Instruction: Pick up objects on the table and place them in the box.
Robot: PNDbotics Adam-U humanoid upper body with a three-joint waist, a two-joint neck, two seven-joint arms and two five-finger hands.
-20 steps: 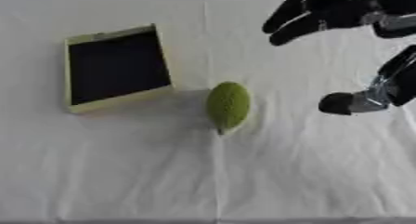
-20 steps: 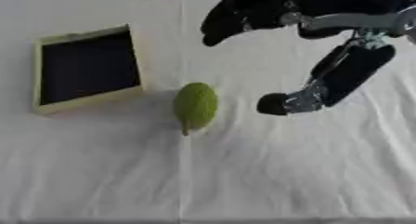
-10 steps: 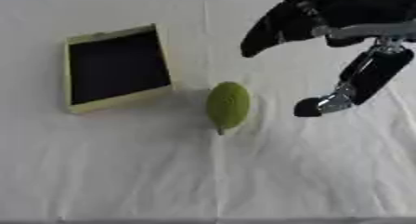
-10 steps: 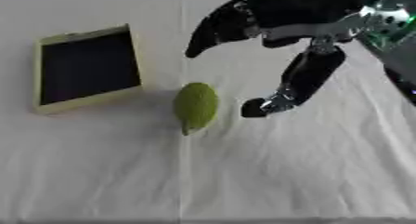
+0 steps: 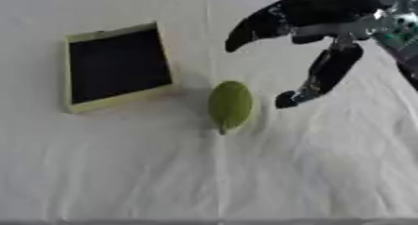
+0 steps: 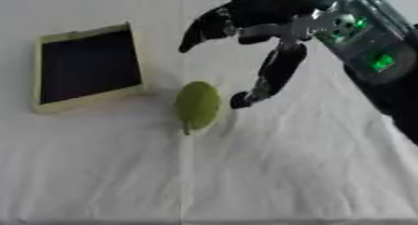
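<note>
1. Reaching in from the table's right edge, the right hand (image 6: 269, 28) hangs spread and empty, fingers arched over and thumb dropped just beside the green fruit (image 6: 198, 105), seemingly shaped to close around it.
2. That fruit lies near the table's middle, untouched.
3. Toward the left edge, the box (image 5: 117, 66) sits open-topped, ready to receive it.
</note>
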